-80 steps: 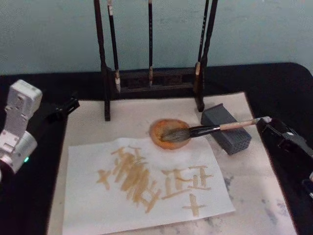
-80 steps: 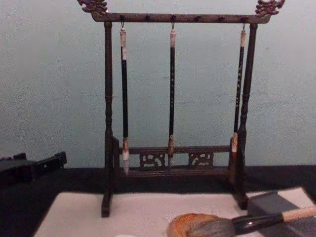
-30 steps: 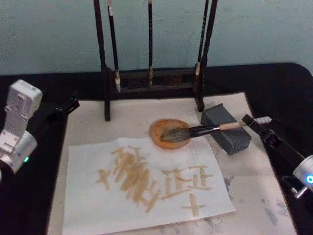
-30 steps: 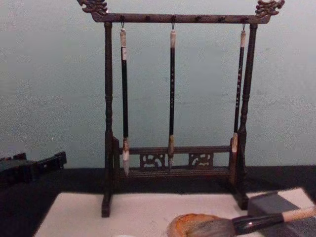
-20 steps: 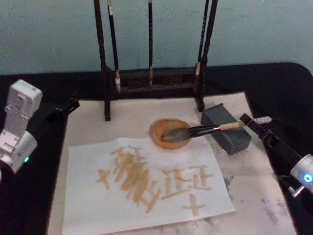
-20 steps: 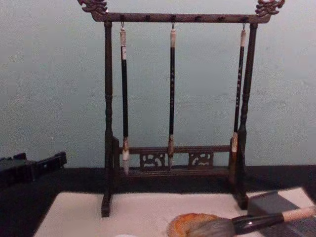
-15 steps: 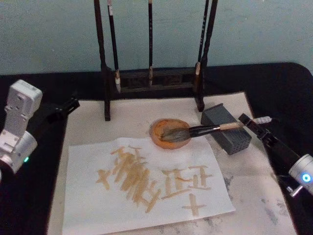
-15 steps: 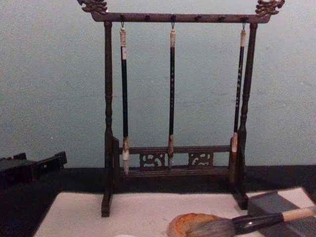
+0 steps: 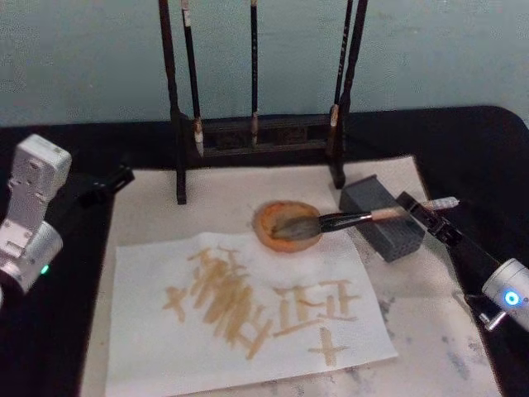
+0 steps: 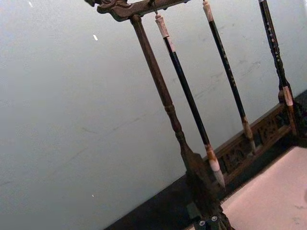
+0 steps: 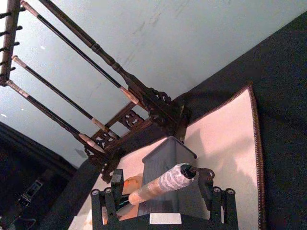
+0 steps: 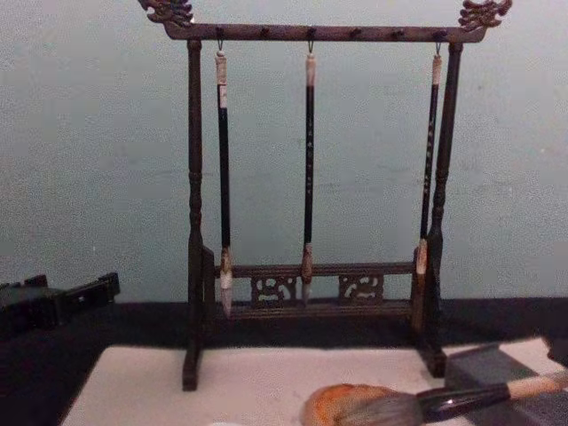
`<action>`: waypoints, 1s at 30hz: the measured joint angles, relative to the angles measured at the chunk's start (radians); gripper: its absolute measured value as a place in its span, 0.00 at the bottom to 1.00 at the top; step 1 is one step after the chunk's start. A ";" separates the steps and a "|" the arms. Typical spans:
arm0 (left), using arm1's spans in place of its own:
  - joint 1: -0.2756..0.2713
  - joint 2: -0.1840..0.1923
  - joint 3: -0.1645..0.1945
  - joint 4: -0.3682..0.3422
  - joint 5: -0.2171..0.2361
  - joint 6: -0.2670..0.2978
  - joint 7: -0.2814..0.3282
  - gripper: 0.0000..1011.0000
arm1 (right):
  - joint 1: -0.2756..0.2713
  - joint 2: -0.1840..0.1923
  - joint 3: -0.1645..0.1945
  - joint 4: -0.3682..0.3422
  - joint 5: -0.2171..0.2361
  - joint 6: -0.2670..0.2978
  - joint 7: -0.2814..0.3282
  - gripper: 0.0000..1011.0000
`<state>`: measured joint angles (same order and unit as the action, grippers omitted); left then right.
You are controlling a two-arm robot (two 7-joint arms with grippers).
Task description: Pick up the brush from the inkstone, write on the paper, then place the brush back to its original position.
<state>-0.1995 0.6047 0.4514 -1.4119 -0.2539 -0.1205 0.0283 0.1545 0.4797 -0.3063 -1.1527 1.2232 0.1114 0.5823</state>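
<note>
Brush (image 9: 345, 219) lay with bristles on inkstone (image 9: 263, 220), handle propped on grey block (image 9: 385, 237). Right gripper (image 9: 412, 208) sat at handle's right end, fingers spread either side. Left gripper (image 9: 115, 178) parked left.

The right arm (image 9: 504, 294) reaches in low from the right, and the right end effector (image 9: 413, 209) has its fingers (image 11: 219, 203) wide apart. The left arm (image 9: 29, 215) sits at the left, with the left end effector (image 9: 109, 182) pointing forward.
</note>
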 joint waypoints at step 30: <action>0.000 0.000 0.000 0.000 0.000 0.000 0.000 0.99 | -0.003 -0.001 0.006 -0.003 0.000 -0.002 0.002 0.27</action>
<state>-0.1995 0.6047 0.4514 -1.4120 -0.2539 -0.1205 0.0283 0.1512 0.4787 -0.3006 -1.1553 1.2229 0.1096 0.5838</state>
